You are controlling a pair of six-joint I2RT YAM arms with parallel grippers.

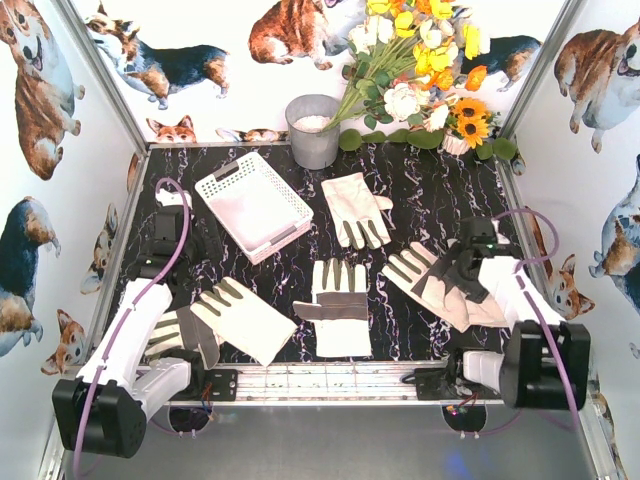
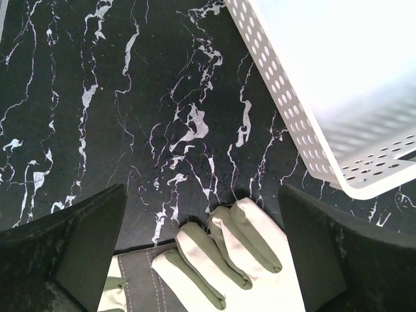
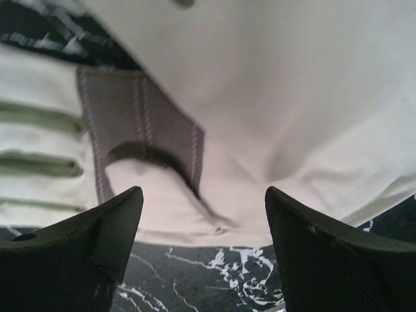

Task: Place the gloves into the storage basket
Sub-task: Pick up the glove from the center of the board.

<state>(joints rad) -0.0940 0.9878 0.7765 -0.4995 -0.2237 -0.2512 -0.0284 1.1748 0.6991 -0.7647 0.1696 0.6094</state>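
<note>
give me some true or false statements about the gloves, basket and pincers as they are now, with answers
1. The storage basket holds no glove. True.
2. The left pincer is shut on a glove. False: it is open, hanging above the fingers of the near-left glove.
3. The flowers lie at the near left corner of the table. False: they are at the far right corner, beside the grey bucket.
4. The right pincer is open over the right-side glove. True.
</note>
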